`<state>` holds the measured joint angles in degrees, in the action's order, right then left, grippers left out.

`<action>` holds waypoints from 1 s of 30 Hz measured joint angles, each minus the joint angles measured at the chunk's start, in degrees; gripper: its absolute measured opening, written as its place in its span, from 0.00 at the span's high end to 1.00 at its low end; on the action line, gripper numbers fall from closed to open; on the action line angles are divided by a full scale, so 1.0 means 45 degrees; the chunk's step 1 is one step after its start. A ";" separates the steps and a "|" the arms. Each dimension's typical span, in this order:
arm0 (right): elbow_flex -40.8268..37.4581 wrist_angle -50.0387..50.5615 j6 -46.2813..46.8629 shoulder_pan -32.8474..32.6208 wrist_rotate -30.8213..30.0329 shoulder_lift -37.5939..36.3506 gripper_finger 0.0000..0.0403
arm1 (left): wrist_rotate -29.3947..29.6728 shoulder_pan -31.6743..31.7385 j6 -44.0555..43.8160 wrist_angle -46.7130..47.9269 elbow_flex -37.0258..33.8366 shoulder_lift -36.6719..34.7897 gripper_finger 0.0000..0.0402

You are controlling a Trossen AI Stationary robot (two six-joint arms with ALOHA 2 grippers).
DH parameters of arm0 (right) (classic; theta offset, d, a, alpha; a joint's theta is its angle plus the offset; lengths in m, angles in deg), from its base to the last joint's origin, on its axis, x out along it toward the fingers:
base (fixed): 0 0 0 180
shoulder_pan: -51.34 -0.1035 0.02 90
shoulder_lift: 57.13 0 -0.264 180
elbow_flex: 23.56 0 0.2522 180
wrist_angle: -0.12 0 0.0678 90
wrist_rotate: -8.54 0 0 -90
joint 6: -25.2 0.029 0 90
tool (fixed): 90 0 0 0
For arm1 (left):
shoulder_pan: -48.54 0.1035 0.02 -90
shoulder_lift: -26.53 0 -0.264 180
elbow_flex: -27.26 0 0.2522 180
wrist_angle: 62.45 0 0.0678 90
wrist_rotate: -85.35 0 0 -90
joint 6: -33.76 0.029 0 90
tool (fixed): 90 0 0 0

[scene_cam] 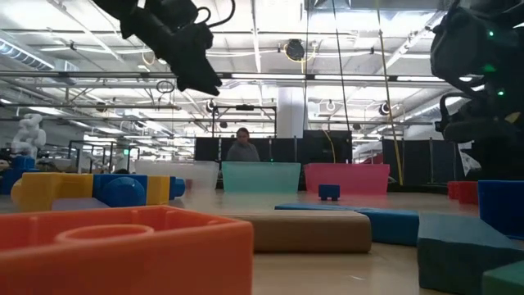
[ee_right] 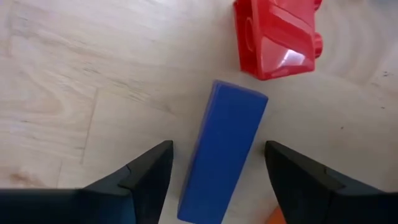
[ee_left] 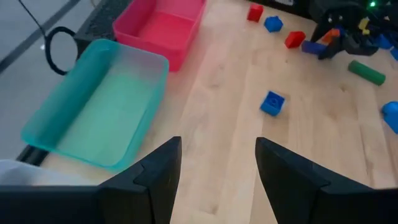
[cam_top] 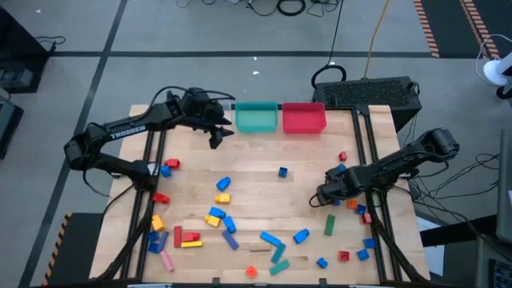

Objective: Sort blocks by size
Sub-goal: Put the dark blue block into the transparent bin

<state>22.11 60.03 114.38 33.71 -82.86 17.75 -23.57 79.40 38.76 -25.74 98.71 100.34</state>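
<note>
Many blocks lie scattered on the wooden table (cam_top: 264, 188). My right gripper (ee_right: 217, 147) is open low over the table's right part (cam_top: 319, 198). Its fingers stand on either side of a long blue bar (ee_right: 224, 155) that lies flat, without touching it. A red brick (ee_right: 280, 37) lies just beyond the bar's far end. My left gripper (ee_left: 217, 144) is open and empty. It hovers above the table at the far left (cam_top: 216, 138), beside the teal bin (cam_top: 256, 118).
The teal bin and the red bin (cam_top: 304, 118) stand at the far edge, with a clear bin (scene_cam: 176, 174) left of them. A small blue cube (cam_top: 282, 171) lies mid-table and a green bar (cam_top: 329, 225) near my right gripper. Several blocks crowd the near-left corner (cam_top: 180, 236).
</note>
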 joint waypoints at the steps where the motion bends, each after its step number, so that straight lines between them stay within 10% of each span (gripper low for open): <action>1: 0.0011 -0.0005 0.0078 -0.0049 -0.0001 0.0063 0.43 | 0.0009 -0.0094 0.0005 -0.0089 0.0000 0.0111 0.48; 13: 0.0031 -0.0770 -0.0782 -0.0274 -0.0010 0.0254 0.80 | -0.0004 -0.1598 0.2129 -0.0741 0.0000 0.1841 0.48; 30: 0.1751 -0.2636 -0.6515 -0.0246 -0.4979 0.0374 0.78 | -0.0147 -0.2815 -0.2946 -0.5212 0.0000 0.4526 0.48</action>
<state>29.99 48.17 85.06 32.61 -105.27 19.44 -24.23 66.73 25.50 -49.19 98.71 120.71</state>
